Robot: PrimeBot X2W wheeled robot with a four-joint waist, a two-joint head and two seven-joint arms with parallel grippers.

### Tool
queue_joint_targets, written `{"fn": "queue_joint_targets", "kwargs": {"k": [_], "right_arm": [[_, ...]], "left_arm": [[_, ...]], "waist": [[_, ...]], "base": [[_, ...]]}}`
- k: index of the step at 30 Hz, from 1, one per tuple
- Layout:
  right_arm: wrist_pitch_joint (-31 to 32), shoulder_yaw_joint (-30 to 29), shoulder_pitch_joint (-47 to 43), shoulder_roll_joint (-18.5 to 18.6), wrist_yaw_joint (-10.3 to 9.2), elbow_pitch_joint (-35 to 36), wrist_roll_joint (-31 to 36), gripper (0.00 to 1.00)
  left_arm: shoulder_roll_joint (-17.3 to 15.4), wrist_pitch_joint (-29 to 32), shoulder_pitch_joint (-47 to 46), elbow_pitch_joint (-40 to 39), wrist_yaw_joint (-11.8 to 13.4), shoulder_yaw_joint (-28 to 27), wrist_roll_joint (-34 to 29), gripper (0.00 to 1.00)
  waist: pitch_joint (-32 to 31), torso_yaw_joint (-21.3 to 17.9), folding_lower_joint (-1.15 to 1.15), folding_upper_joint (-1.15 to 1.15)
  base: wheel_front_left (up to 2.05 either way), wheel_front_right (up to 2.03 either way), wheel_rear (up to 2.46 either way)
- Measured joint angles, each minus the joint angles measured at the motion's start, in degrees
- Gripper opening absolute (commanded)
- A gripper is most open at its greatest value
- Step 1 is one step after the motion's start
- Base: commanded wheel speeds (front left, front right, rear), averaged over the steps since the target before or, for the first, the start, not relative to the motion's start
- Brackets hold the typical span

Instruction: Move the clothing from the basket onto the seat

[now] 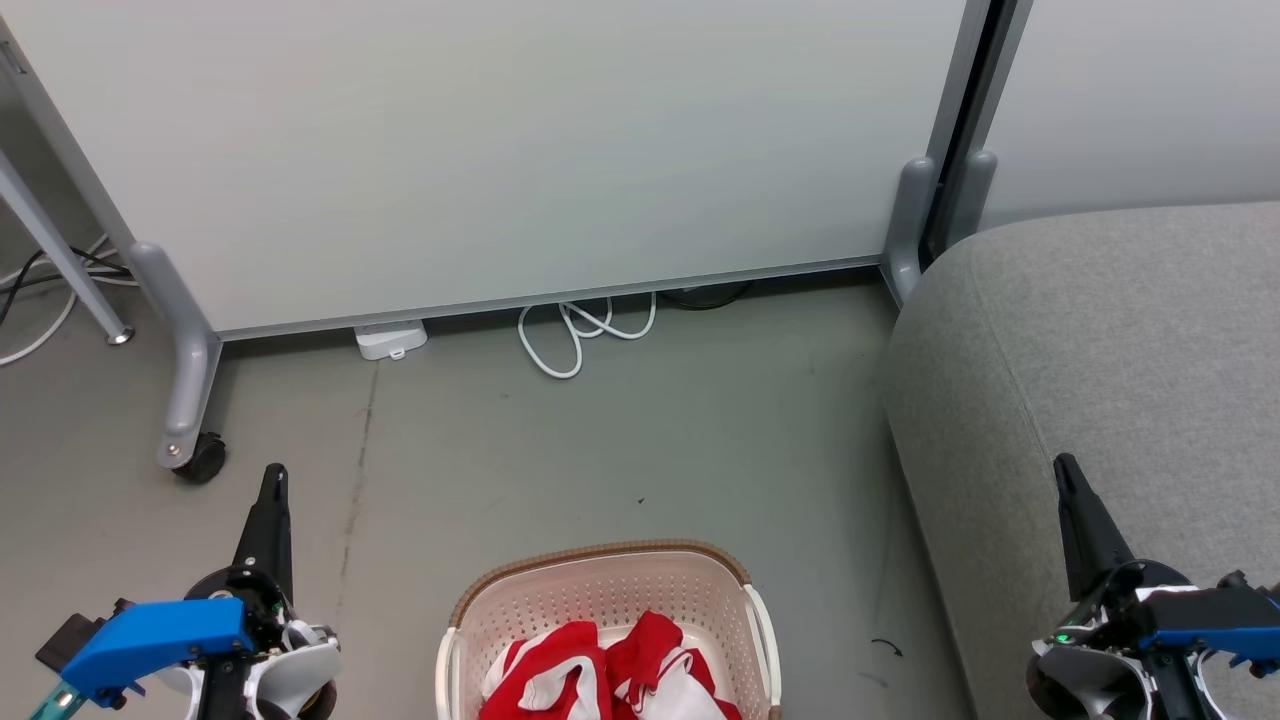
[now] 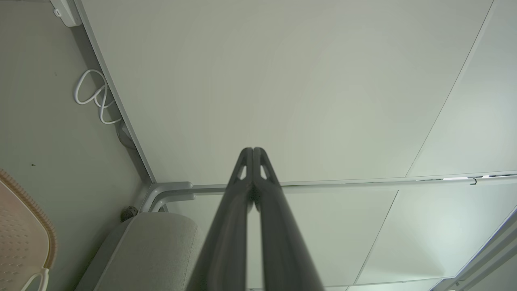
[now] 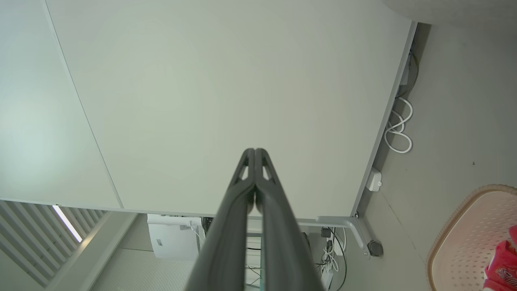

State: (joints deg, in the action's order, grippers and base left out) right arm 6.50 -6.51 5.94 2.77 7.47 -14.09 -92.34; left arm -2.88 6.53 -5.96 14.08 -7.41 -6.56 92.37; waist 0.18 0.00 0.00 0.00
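The cream basket (image 1: 600,585) with a brown woven rim stands on the floor at the bottom middle of the head view, and red clothing (image 1: 610,670) with white panels lies bunched inside it. The grey seat (image 1: 1110,370) rises at the right. My left gripper (image 1: 272,475) hangs shut over the floor left of the basket, holding nothing. My right gripper (image 1: 1065,465) is shut and empty over the seat's left edge. The left wrist view shows the left gripper (image 2: 253,150) with fingers together, the basket rim (image 2: 38,214) and the seat (image 2: 157,246). The right wrist view shows the right gripper (image 3: 255,151), the basket (image 3: 468,242) and clothing (image 3: 503,266).
A white partition panel (image 1: 500,150) on grey wheeled feet (image 1: 190,400) closes off the back. A white coiled cable (image 1: 575,335) and a small white box (image 1: 390,340) lie at its base. A grey table leg (image 1: 60,255) stands at the far left. Grey floor surrounds the basket.
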Motion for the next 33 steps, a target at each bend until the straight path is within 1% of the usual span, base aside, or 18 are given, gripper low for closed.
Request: {"fn": "queue_joint_targets", "kwargs": {"k": [33], "right_arm": [[0.0, 0.0, 0.0, 0.0, 0.0, 0.0, 0.0, 0.0]], "left_arm": [[0.0, 0.0, 0.0, 0.0, 0.0, 0.0, 0.0, 0.0]], "waist": [[0.0, 0.0, 0.0, 0.0]], "base": [[0.0, 0.0, 0.0]]}}
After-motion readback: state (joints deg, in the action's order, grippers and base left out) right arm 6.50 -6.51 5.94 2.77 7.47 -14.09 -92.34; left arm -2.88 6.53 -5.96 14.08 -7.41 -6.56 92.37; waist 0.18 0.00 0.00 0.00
